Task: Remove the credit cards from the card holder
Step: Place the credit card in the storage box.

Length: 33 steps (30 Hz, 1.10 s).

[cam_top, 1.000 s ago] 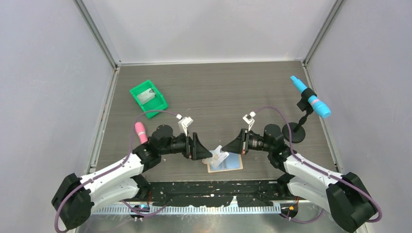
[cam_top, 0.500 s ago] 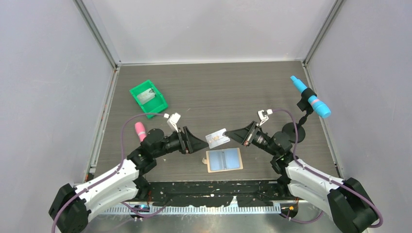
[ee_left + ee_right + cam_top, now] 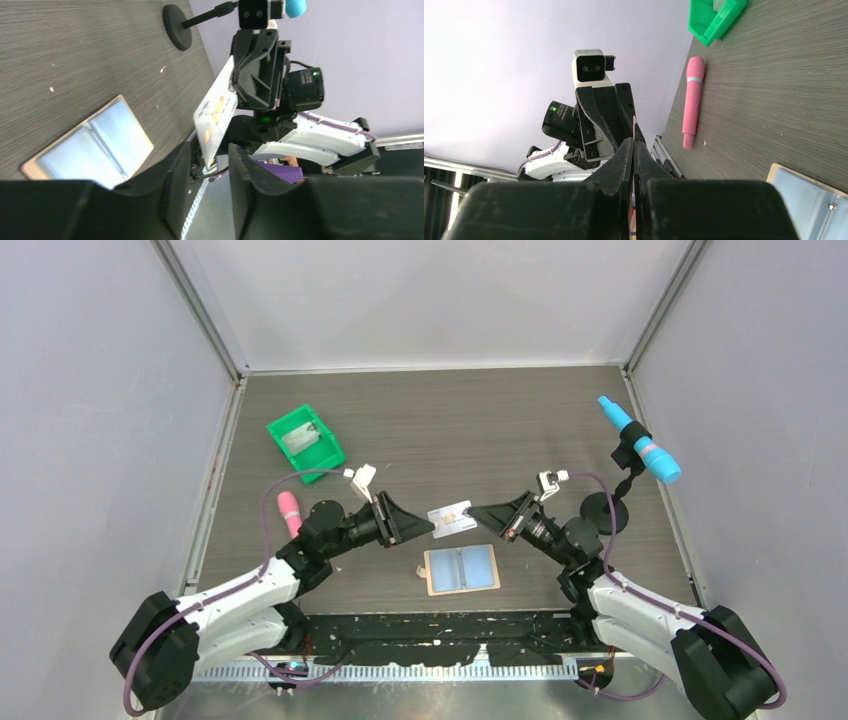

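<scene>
**Right gripper** (image 3: 474,512): clamped flat on one end of a credit card (image 3: 451,516), holding it in the air, apparently to present it for handover.

**Left gripper** (image 3: 207,160): part-open, fingers either side of the card's free end, with no clear contact.

**Below, between both:** card holder (image 3: 461,568), spread open on the table with blue panels up. Whether it holds more cards cannot be told.

**Beyond the left gripper:** pink marker (image 3: 289,512), green bin (image 3: 320,468).

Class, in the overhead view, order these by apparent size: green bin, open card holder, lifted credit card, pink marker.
1. card holder and green bin: too alike to rank.
2. credit card, raised toward the camera, so slightly flattered.
3. pink marker, the slimmest.
</scene>
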{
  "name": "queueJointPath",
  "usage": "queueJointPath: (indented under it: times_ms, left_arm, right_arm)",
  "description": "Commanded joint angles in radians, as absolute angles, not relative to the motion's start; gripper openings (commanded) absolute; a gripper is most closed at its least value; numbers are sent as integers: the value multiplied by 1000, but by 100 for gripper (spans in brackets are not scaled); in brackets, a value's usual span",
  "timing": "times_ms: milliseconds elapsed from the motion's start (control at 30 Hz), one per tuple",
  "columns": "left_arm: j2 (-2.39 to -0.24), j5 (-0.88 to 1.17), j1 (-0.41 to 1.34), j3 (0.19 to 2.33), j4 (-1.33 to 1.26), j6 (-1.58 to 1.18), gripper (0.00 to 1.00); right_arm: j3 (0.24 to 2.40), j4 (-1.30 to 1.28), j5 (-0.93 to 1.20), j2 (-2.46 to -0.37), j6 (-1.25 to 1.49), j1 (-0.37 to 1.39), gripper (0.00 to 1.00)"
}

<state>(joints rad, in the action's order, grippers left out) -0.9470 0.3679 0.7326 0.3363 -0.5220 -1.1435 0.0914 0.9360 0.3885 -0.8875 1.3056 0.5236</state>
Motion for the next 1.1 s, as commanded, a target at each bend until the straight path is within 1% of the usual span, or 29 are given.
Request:
queueJointPath:
  times_ms: [0, 67, 100, 333, 367, 467, 500, 567, 633, 667, 700, 733, 767, 800, 833, 867, 900, 967, 1067]
  left_arm:
    - [-956, 380, 729, 363, -637, -1159, 29]
    - [-961, 378, 729, 371, -619, -1155, 23]
    - [-965, 378, 729, 375, -614, -1153, 22]
    - [-1011, 394, 729, 382, -658, -1176, 22]
    - [-1017, 394, 729, 383, -665, -1181, 20]
    - [-1027, 390, 729, 385, -669, -1185, 3]
    - [-1028, 386, 729, 385, -664, -1186, 0]
    - [-1026, 381, 728, 384, -655, -1183, 0]
    - [-1018, 382, 722, 388, -631, -1171, 0]
    - [-1012, 383, 718, 393, -609, -1156, 0]
    - [-1004, 387, 706, 402, -583, -1140, 0]
    - [-993, 390, 693, 415, -548, -1122, 0]
    - [-982, 395, 677, 427, -511, -1103, 0]
    - [-970, 409, 654, 440, -463, -1084, 0]
    - [-958, 425, 631, 455, -418, -1064, 0]
    - [-945, 445, 599, 471, -376, -1045, 0]
    - [-931, 465, 564, 486, -325, -1019, 0]
    - [-904, 497, 490, 524, -214, -959, 0]
    - [-896, 548, 348, 610, 36, -841, 0]
  right_arm:
    - [87, 973, 372, -880, 1306, 528, 5]
    - [84, 974, 376, -884, 1305, 528, 5]
    - [83, 975, 378, -887, 1305, 528, 5]
    - [75, 985, 387, -893, 1305, 529, 5]
    - [74, 985, 388, -894, 1306, 528, 5]
    - [70, 985, 394, -898, 1307, 528, 6]
    - [69, 985, 400, -899, 1306, 528, 7]
    - [69, 982, 410, -898, 1300, 528, 13]
    - [73, 973, 422, -894, 1291, 528, 28]
    - [73, 966, 426, -887, 1290, 528, 32]
    - [73, 951, 432, -882, 1284, 528, 43]
    - [73, 941, 434, -867, 1283, 528, 50]
    - [72, 923, 440, -859, 1277, 528, 63]
    - [72, 912, 442, -838, 1273, 529, 69]
    - [74, 884, 448, -825, 1262, 528, 80]
    - [75, 867, 450, -798, 1253, 528, 84]
    - [82, 824, 454, -765, 1231, 528, 93]
    - [96, 732, 460, -729, 1188, 528, 98]
    - [117, 601, 468, -633, 1123, 528, 96]
